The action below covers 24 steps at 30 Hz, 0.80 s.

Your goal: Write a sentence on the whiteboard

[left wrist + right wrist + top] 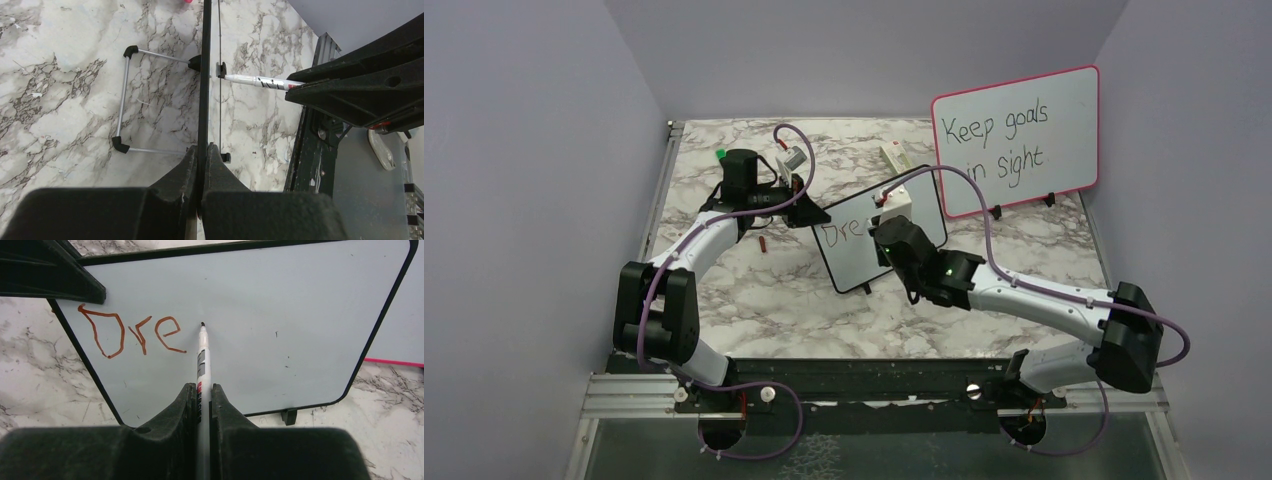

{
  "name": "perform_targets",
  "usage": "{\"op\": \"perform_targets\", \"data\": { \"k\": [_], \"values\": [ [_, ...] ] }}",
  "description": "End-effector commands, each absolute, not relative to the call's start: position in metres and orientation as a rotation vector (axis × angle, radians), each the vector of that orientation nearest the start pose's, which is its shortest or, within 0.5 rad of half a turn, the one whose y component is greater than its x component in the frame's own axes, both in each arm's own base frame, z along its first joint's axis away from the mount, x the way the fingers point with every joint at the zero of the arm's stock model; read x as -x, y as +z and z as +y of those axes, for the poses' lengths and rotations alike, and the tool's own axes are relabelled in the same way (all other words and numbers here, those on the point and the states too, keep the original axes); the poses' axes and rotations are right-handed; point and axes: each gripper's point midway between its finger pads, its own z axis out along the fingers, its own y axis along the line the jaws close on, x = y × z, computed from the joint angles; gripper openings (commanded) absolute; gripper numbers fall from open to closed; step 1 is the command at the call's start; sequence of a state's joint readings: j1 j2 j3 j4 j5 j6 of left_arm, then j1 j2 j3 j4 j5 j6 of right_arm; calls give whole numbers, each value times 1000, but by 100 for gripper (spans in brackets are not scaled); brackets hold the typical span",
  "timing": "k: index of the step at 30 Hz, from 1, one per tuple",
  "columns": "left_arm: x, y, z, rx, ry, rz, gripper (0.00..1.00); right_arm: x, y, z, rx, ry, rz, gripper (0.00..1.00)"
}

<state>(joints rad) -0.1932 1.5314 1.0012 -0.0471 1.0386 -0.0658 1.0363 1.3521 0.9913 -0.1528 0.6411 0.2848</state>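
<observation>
Whiteboard (280, 315), black-framed, stands mid marble tabletop (774, 300). Judged light, thin and slick-faced, liable to slide under pen pressure. Left gripper (202, 150) is clenched on its frame edge, the sound hold. Right gripper (201, 390) is clenched on the marker (202, 355), its tip beside the red lettering (132, 335).

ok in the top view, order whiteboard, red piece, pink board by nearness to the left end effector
1. whiteboard, its edge clamped in the left end effector
2. red piece, just left of it
3. pink board, back right
</observation>
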Motion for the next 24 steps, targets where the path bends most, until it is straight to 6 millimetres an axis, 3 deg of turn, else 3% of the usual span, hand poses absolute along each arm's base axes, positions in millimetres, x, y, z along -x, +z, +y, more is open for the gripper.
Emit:
{"op": "perform_targets", "data": {
  "k": [1,11,24],
  "values": [
    [-312,127,-218,-702,-1216,2144,0,-287,201,287,347,191,1924,1],
    [-312,125,-218,-724,-1208,2137,0,-292,197,287,346,170,1929,1],
    [-312,125,-218,-727,-1209,2139,0,-294,207,295,353,212,1893,1]
  ]
}}
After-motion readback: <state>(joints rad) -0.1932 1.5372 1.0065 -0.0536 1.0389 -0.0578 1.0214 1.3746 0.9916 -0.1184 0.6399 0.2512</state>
